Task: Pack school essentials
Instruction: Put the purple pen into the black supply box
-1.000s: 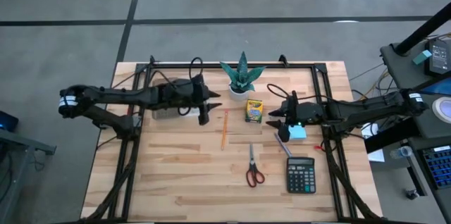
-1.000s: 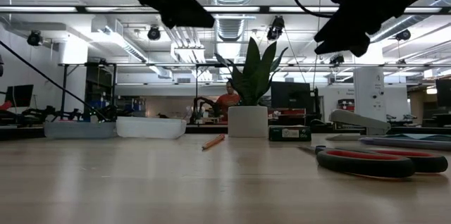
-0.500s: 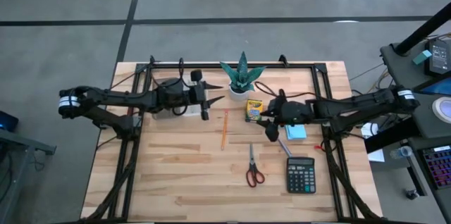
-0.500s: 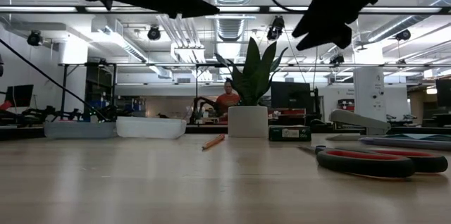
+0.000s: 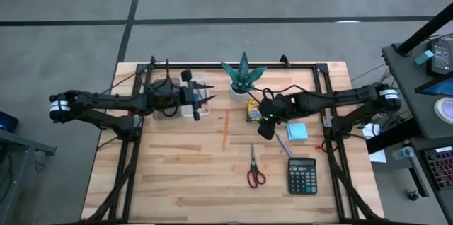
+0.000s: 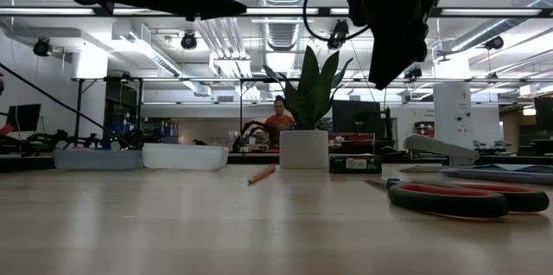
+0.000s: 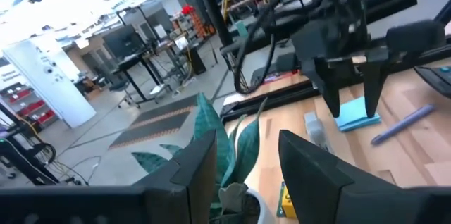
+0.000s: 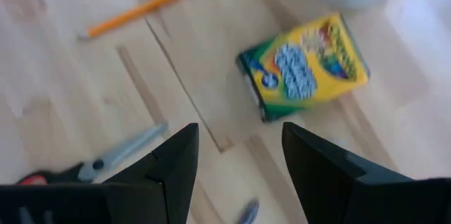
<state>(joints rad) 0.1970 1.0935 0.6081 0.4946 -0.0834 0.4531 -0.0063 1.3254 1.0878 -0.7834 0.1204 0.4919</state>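
On the left of the surface [image 5: 170,175], the left pincer [image 5: 204,97] hovers beside the potted plant [image 5: 243,75], its two fingers parted with nothing between them; it is drawing back and turning. Next along, the orange pencil [image 5: 224,129] lies alone on the wood, light and thin, best pinched across its middle. The red-handled scissors [image 5: 255,167] lie flat nearer the front edge, stiff and low, probably awkward to lift except by the handles. The crayon box [image 8: 304,66] lies just beside the plant pot; it looks like light cardboard, rigid enough to hold but likely to dent under a hard squeeze, so the narrow sides seem the place to grip. The right pincer [image 5: 263,127] hangs above the wood close to this box, fingers partly open and empty, touching nothing. Further right, the light-blue sticky-note pad [image 5: 298,131] rests flat, thin and hard to get under, with a calculator [image 5: 302,175] in front of it.
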